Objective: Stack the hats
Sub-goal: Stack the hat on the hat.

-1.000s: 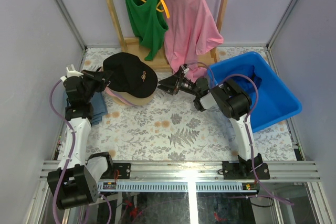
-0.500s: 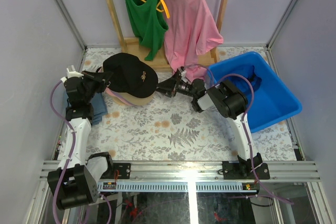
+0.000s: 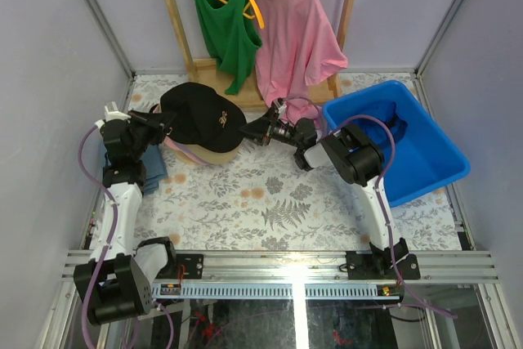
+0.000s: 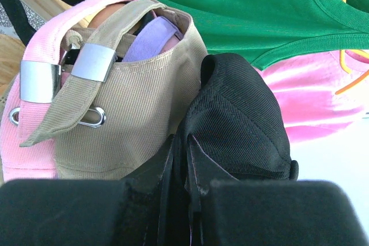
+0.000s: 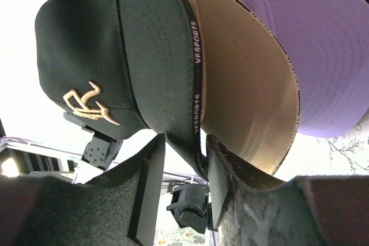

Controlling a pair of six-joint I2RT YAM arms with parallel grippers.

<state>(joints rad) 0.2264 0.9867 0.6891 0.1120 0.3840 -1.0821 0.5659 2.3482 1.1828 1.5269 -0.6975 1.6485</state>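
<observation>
The left pincer [image 4: 184, 168] is clamped on the back of the black hat [image 3: 203, 118]. The right pincer [image 5: 184, 159] stands half narrow astride its brim, at the hat's 3 o'clock. The hat lies on the tan hat [image 5: 242, 84] and the lavender hat [image 5: 314, 44], at 10 o'clock on the tabletop [image 3: 270, 202]. I judge it is being seated; next, press down and release. A second ago the right pincer was wider and farther away.

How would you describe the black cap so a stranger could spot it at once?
Start at the wooden clothes rack at the far edge of the table. Just in front sits a pile of caps; the black cap tops it, the only one with a gold emblem.
</observation>
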